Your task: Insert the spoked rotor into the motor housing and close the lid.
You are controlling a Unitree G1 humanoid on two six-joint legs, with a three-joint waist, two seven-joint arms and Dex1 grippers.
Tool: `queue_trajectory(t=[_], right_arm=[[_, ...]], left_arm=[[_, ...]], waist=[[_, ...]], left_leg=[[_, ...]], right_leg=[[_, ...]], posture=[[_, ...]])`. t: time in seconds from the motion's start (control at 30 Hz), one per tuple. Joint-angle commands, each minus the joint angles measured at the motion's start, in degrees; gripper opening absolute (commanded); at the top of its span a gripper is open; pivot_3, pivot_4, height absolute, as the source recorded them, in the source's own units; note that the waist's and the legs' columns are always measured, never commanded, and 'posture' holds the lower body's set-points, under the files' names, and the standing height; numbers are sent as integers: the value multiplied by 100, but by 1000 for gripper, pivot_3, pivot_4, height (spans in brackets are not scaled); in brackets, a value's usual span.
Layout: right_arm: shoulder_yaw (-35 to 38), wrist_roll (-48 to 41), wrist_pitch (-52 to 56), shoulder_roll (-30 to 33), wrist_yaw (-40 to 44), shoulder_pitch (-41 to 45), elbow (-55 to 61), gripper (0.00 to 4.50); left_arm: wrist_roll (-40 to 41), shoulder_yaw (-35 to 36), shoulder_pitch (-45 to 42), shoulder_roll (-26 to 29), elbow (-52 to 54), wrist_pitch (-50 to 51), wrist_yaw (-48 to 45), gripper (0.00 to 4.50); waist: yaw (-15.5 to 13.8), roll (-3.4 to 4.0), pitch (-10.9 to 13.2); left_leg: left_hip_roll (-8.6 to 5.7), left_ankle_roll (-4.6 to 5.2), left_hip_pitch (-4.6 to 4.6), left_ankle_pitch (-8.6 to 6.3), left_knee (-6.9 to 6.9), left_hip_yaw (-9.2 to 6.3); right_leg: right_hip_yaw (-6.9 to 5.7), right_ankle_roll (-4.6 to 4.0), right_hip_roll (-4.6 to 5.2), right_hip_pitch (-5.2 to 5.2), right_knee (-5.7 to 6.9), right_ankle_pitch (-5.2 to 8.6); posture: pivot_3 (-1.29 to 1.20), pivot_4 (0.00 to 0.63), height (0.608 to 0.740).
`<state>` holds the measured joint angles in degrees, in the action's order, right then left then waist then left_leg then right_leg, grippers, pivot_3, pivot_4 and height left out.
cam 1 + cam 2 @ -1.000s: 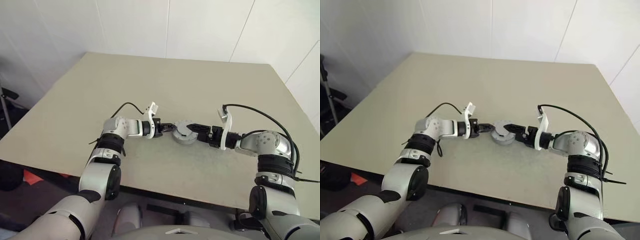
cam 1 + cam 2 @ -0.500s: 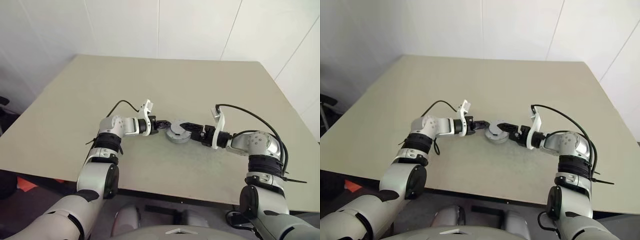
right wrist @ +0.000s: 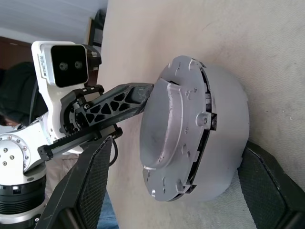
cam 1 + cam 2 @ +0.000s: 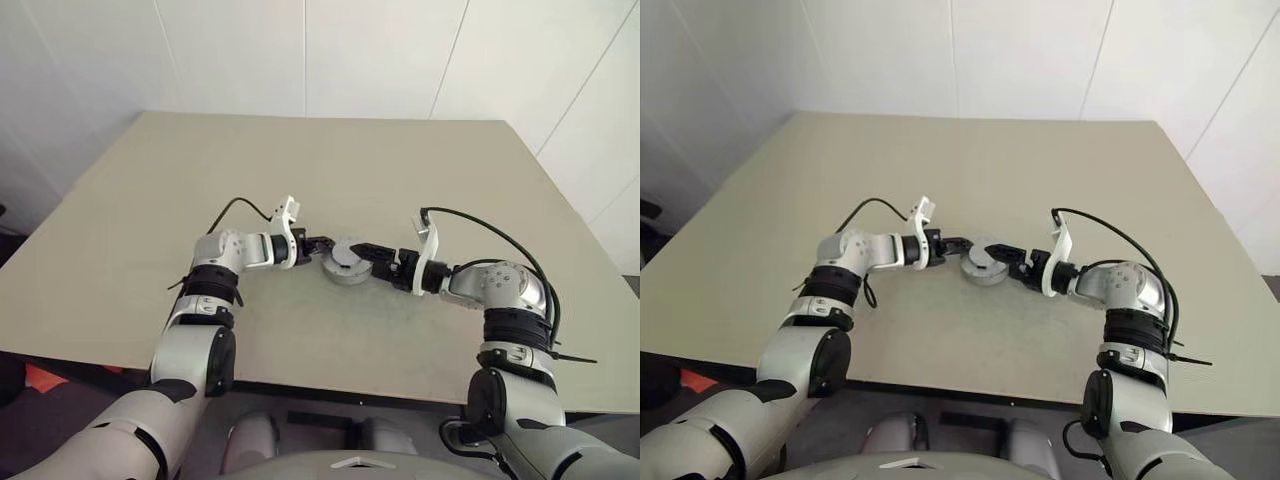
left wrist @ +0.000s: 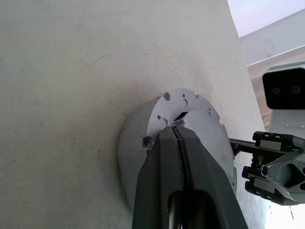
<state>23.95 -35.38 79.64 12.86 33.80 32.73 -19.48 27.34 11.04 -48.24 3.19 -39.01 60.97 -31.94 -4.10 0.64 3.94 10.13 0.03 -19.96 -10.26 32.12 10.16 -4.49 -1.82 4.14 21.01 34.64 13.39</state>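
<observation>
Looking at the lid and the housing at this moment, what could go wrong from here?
1. The lid sits on the motor housing with a visible gap along its rim, so it may not be fully seated; pushing could jam it askew.
2. The left tool, fingers shut, rests on the lid's top; pressure there might tilt the lid or slide the housing across the table.
3. The right tool is open, one finger on each side of the housing, so the housing is likely unclamped.

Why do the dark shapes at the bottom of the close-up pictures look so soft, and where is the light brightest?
Left wrist view: the left gripper sits too close to the lens, so it blurs. Right wrist view: the lid is crisp. Left eye view: even light, faint shadows on the table.
</observation>
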Motion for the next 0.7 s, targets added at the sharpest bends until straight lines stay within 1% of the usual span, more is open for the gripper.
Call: queue_trajectory(t=[0.03,0.13,0.23,0.57,0.63,0.7], right_arm=[[-576,-382,131,-705,241,318,-29,4490],[-570,-328,114,-776,206,390,-76,4490],[-535,-223,62,-828,154,471,-189,4490],[-430,76,-65,-1053,-156,740,-495,4490],[-344,114,-147,-1058,-246,797,-611,4129],[-260,40,-140,-1034,-210,852,-658,3644]], left_arm=[[-35,-275,72,-301,-193,195,-21,0],[-52,-249,79,-316,-182,193,-19,0],[-74,-224,89,-321,-173,192,-29,0],[-154,-159,118,-371,-130,223,-15,0],[-175,-153,122,-377,-120,224,-22,0],[-197,-152,122,-379,-118,218,-31,0]], waist=[[9,0,0],[16,-1,0],[21,-4,0],[31,-14,1],[31,-15,2],[31,-15,3]], left_leg=[[0,0,0,0,0,0],[1,0,0,0,-1,0],[4,0,1,0,-1,1],[20,-1,42,0,-2,-2],[20,-2,55,0,-4,-3],[19,-2,59,-1,-5,-3]], right_leg=[[0,-12,0,0,0,-6],[0,-10,0,-1,0,-4],[0,16,-2,-2,1,11],[1,11,-21,-4,-1,18],[1,9,-22,-5,-9,20],[0,8,-21,-5,-17,21]], posture=[[0,0,740],[0,0,740],[0,0,740],[0,0,740],[0,0,740],[0,0,740]])
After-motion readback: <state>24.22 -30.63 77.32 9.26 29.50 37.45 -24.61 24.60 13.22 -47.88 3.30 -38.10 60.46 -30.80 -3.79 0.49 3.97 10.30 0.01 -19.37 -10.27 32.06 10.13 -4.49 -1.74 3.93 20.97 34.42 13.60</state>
